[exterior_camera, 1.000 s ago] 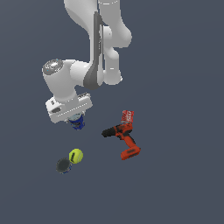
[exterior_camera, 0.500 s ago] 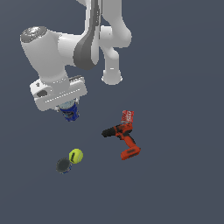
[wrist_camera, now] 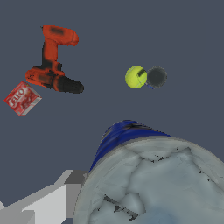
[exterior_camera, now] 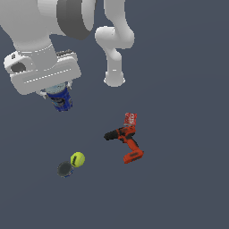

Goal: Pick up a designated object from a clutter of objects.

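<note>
The blue can (exterior_camera: 61,99) with a silvery-grey top (wrist_camera: 153,183) hangs high above the floor, held under the white hand. My gripper (exterior_camera: 57,95) is shut on it; the fingers are mostly hidden by the hand and the can. In the wrist view the can's top fills the near part of the picture. The rest of the clutter lies below: a yellow-green tennis ball (exterior_camera: 77,159) touching a dark can (exterior_camera: 65,169), a red and black power drill (exterior_camera: 125,142), and a small red box (exterior_camera: 130,119) by the drill.
The arm's white base column (exterior_camera: 114,67) stands behind the drill. A dark grey floor (exterior_camera: 188,179) spreads around the items.
The arm has risen and swung toward the exterior view's left, carrying the blue can up with it. The ball, dark can, drill and red box have stayed in place.
</note>
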Robot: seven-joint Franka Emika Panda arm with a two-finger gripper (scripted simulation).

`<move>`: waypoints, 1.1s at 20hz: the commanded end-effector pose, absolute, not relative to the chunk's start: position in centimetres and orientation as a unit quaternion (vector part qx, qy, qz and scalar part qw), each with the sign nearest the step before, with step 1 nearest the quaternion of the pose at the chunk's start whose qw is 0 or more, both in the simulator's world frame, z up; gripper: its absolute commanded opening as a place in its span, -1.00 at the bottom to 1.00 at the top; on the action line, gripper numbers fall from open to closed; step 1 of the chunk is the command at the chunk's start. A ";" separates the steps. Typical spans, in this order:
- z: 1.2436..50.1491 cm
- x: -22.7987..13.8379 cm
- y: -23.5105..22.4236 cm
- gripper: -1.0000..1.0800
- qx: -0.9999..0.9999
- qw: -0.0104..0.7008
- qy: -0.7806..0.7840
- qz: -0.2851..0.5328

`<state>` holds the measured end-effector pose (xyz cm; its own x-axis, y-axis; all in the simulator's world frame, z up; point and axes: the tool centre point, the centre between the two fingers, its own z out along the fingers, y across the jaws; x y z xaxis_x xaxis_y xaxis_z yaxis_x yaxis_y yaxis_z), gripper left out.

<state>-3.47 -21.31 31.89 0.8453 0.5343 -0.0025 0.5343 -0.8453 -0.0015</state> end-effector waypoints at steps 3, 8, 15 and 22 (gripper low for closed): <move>36.1 -3.1 -21.8 -1.00 -0.960 0.000 -0.278 0.000; 39.3 -2.7 -22.1 -1.00 -0.960 0.000 -0.279 0.000; 41.6 -2.4 -22.4 -1.00 -0.960 0.000 -0.279 0.000; 41.8 -2.3 -22.5 -1.00 -0.960 0.000 -0.279 0.000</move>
